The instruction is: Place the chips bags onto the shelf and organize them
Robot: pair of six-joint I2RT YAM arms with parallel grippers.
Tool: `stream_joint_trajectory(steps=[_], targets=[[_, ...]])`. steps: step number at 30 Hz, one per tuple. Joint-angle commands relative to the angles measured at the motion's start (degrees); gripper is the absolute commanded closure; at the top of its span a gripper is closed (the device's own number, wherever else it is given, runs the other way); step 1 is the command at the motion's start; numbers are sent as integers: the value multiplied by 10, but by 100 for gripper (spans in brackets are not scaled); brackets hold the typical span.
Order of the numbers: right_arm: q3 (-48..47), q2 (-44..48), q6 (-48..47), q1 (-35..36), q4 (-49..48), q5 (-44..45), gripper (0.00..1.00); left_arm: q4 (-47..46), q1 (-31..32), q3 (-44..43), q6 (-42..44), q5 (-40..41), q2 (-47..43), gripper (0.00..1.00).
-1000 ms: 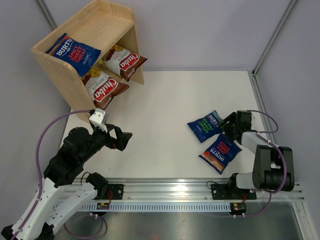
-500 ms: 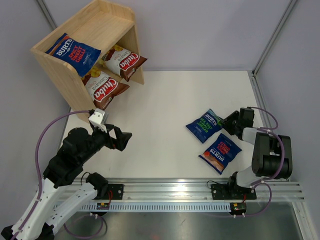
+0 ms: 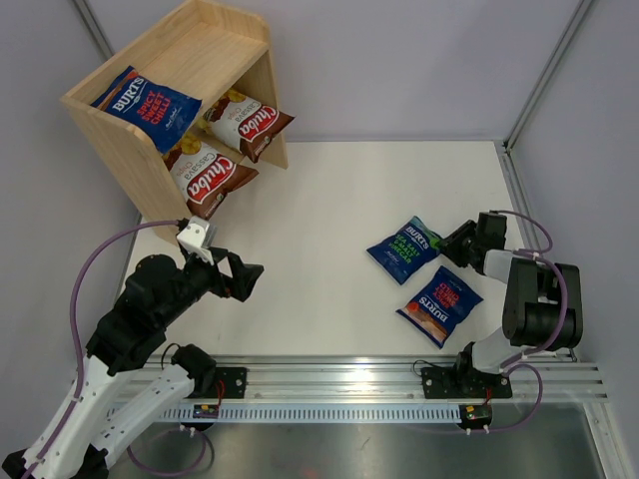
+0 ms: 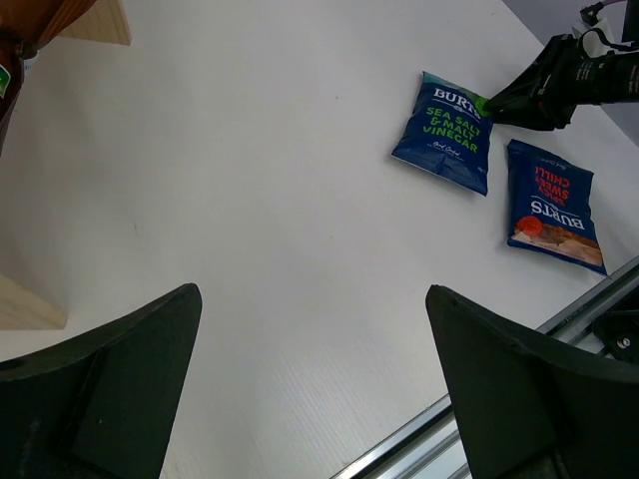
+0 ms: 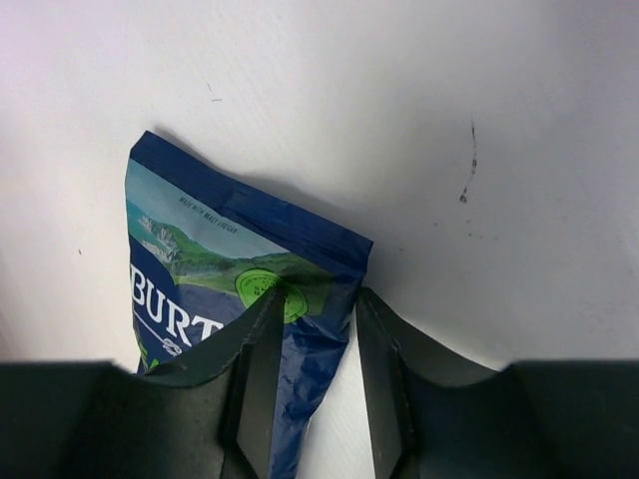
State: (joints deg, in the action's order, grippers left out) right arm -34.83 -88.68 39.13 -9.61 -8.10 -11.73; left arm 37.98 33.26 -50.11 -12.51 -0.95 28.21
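Right now the right gripper [image 5: 319, 299] has its jaws drawn narrow around the top corner of the green bag [image 5: 210, 279]. The crimped edge sits in the gap between the fingers; can't tell whether the pads actually bite. The rest of that bag lies flat ahead of the fingers and to their left in the wrist view. The red bag [image 3: 439, 304] lies just beside the gripper on the base side, apart from the green one. Right arm is folded tight, wrist low over the table [image 3: 329, 200], gripper slanted about halfway down and pointing at the table's middle.

Left gripper [image 4: 313, 291] is spread wide, nothing between the fingers, hovering over bare table with the elbow bent. Both loose bags are well ahead of it, the shelf [image 3: 120, 150] off to its left.

Bags are glossy blue foil, and the green one carries a round green label. Fingers are matte black. Table is white and lightly scuffed. Shelf is pale wood and holds one Burts bag [image 3: 145, 108] up top, two Chuba bags [image 3: 250, 125] below.
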Motion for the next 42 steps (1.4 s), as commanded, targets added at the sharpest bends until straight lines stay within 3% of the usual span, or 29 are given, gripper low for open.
stream_joint_trajectory(steps=[1, 4, 5, 13, 20, 25, 35, 42], targets=[[-30, -24, -23, -3, 50, 13, 57, -7, -1, -4, -3, -3, -3, 1], [-66, -57, -41, -3, 103, 14, 66, -8, -1, -3, -4, -4, -3, 1], [-78, -64, -53, -3, 113, 16, 75, -6, -1, -5, -4, -4, -2, 1], [-75, -61, -51, -3, 111, 9, 100, -6, -1, -9, -2, -4, 1, 1], [-56, 15, -15, 2, 87, -39, 100, -3, -1, -21, -27, -7, 19, 1], [-83, 106, -51, 34, 123, -50, 100, -28, -1, -6, -69, -32, 26, 1], [-194, 235, -77, 150, 225, 3, 100, -234, 0, 97, -198, -117, 59, 1], [-254, 260, -92, 179, 248, -76, 100, -342, 13, 118, -231, -172, 109, 1]])
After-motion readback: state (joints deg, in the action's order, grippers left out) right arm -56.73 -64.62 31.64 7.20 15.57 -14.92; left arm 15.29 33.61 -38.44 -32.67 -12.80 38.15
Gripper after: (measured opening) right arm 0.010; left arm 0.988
